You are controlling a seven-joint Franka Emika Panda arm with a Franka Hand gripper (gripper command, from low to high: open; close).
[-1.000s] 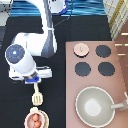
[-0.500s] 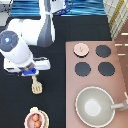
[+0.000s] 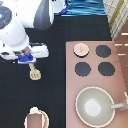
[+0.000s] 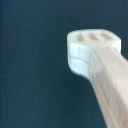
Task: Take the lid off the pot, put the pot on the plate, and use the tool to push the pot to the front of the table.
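My gripper hovers over the black table at the exterior view's left, shut on the handle of the cream spatula tool, whose slotted head hangs below the hand. The wrist view shows that tool close up, slots at its end. The pink pot, reddish inside, sits on the cream plate at the bottom left, well below the tool and apart from it. The pale-pink lid lies on the brown stove panel, at its upper-left burner spot.
The brown stove panel fills the right side with three black burners showing. A large grey sink basin with a tap sits at its bottom right. A blue patterned backdrop runs along the top edge.
The gripper has carried the spatula toward the exterior view's top and slightly left, away from the pot on the plate. Pot, plate and lid have stayed put.
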